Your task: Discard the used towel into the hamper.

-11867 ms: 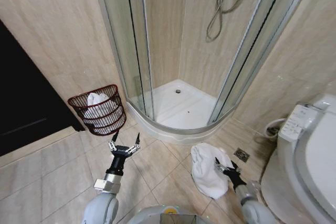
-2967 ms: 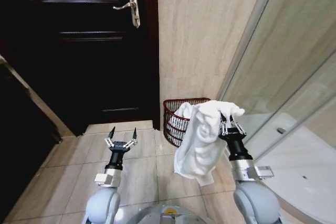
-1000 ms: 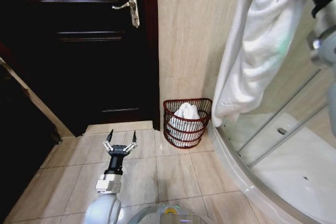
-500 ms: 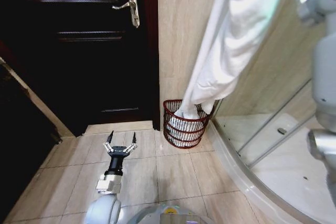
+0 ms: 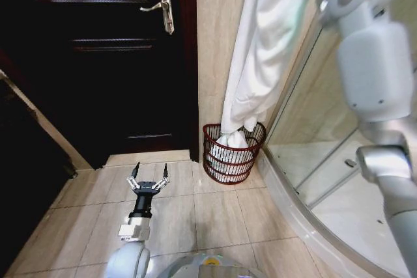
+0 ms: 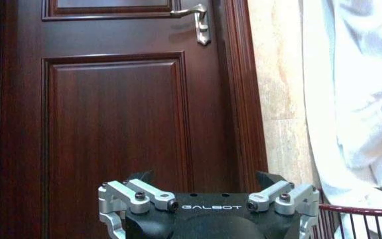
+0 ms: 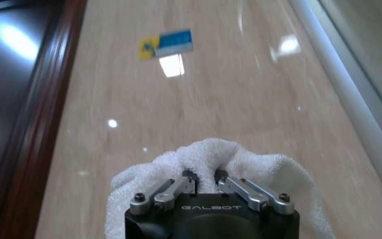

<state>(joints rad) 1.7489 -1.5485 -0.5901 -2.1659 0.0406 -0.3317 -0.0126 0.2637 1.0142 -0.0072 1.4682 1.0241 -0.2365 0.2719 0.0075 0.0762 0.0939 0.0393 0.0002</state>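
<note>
your right arm is raised high, above the head camera's frame, so that the towel [image 5: 267, 50] hangs at full length instead of bunched. a long drop lets the lower end find the opening first and keeps the cloth off the floor tiles. in the right wrist view, the right gripper [image 7: 205, 182] has its fingers pressed together on a fold of the towel's top edge, with white terry bulging on both sides of the pinch; that grip carries the whole weight.

the hamper [image 5: 232, 153] stands on the floor in the corner between the tiled wall and the curved shower base [image 5: 306, 216], just beside the dark door [image 5: 98, 63]. it already holds a white towel inside [image 5: 232, 140]. the hanging towel's lower end sits at the hamper's rim and reaches onto that cloth, so the load is lined up over the opening, slightly toward the back. judge the task as near release, with the towel not yet let go.

your left gripper [image 5: 149, 176] is parked low over the floor tiles, well apart from the hamper, fingers spread and holding nothing. the left wrist view shows the towel's edge [image 6: 357, 99] falling to the hamper rim [image 6: 360, 211].
</note>
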